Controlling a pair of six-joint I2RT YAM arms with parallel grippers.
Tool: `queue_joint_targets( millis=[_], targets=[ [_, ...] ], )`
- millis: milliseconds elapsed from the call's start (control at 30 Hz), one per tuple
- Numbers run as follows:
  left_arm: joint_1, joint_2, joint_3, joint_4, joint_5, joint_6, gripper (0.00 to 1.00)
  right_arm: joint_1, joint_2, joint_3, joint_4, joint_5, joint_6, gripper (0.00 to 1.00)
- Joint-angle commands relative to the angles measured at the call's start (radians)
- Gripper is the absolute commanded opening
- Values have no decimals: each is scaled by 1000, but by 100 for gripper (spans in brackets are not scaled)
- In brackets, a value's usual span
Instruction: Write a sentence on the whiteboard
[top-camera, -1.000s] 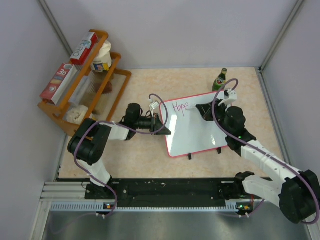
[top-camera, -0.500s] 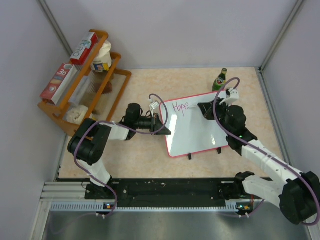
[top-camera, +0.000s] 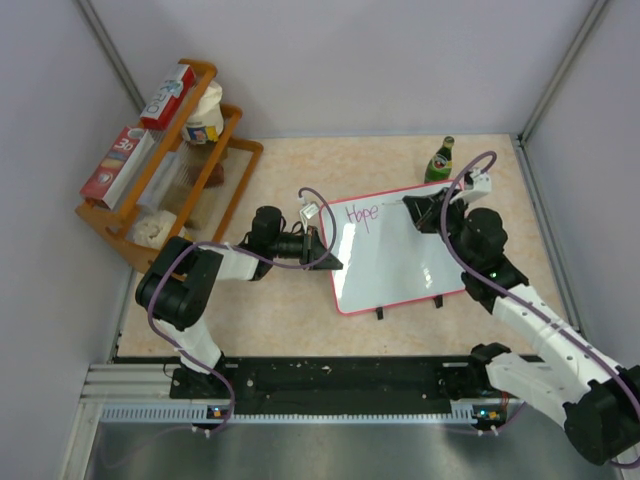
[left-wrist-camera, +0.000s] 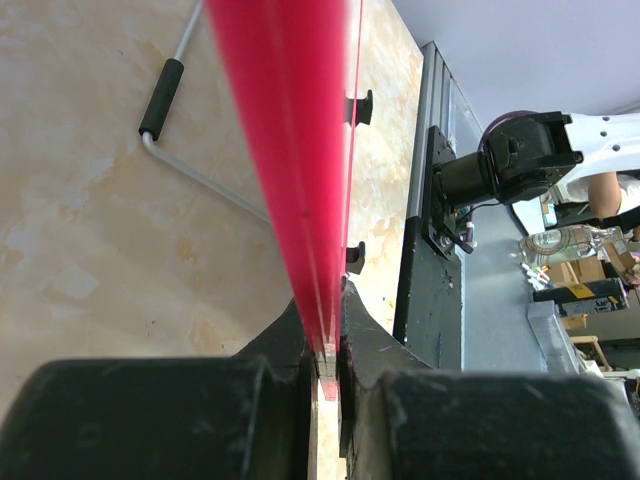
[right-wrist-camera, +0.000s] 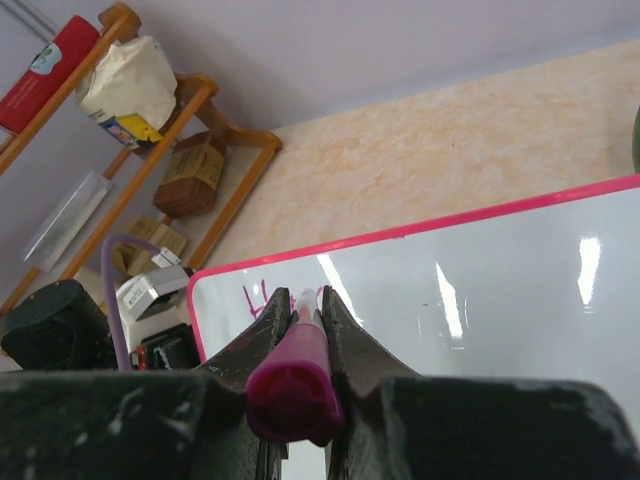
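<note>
Board stands propped at a slant on table centre-right, skewed; only "Hope" is written, near its top left; left gripper is clamped on board's left rim; right gripper pinches purple marker over board's upper right, tip contact unclear; board looks light, stiff and glossy, likely slides or pivots under pen pressure; best held by the rim, off the writing face.

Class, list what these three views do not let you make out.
- Left wrist: the whiteboard is edge-on in the left gripper, so its face is hidden.
- Right wrist: the right gripper covers most of the sentence; whether the marker touches is unclear.
- Top external: labels on the rack boxes are too small.
</note>
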Motion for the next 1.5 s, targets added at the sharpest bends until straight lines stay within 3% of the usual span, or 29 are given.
queue_joint_targets(
  millis=[0, 233, 1467],
  targets=[
    [-47, 9, -24, -90, 34, 125, 0, -19, -5, 58, -8, 40, -53, 0],
    [-48, 4, -24, -102, 25, 136, 0, -75, -11, 40, -17, 43, -67, 0],
    [-53, 7, -21, -108, 26, 139, 0, -76, 100, 35, 57, 43, -88, 0]
  ],
)
